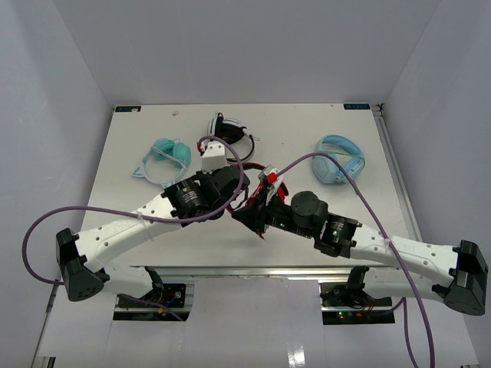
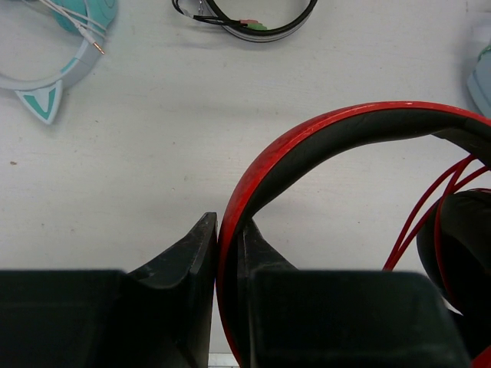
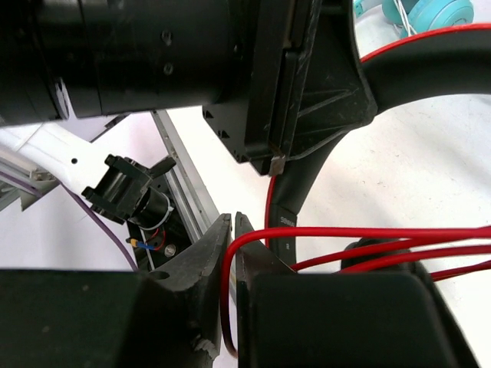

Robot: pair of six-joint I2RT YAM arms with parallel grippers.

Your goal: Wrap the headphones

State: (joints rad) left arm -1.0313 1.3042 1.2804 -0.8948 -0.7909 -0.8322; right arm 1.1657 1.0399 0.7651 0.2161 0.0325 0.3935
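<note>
The red headphones (image 1: 255,182) sit mid-table between my two grippers, mostly hidden by them in the top view. My left gripper (image 2: 229,230) is shut on the red headband (image 2: 337,126); a black ear cup (image 2: 464,238) and loops of the thin red cable (image 2: 430,207) lie to its right. My right gripper (image 3: 232,226) is shut on the red cable (image 3: 345,230), which runs from its jaws to the right in several strands. It sits just below my left gripper (image 3: 307,92) and the headband (image 3: 430,65). In the top view my left gripper (image 1: 232,201) and right gripper (image 1: 249,218) nearly touch.
A teal cat-ear pair (image 1: 170,153) lies at the back left, a black-and-white pair (image 1: 229,129) at the back centre, a light-blue pair (image 1: 337,161) at the back right. The table's front rail (image 3: 180,184) is close under my right gripper. Purple arm cables loop over both arms.
</note>
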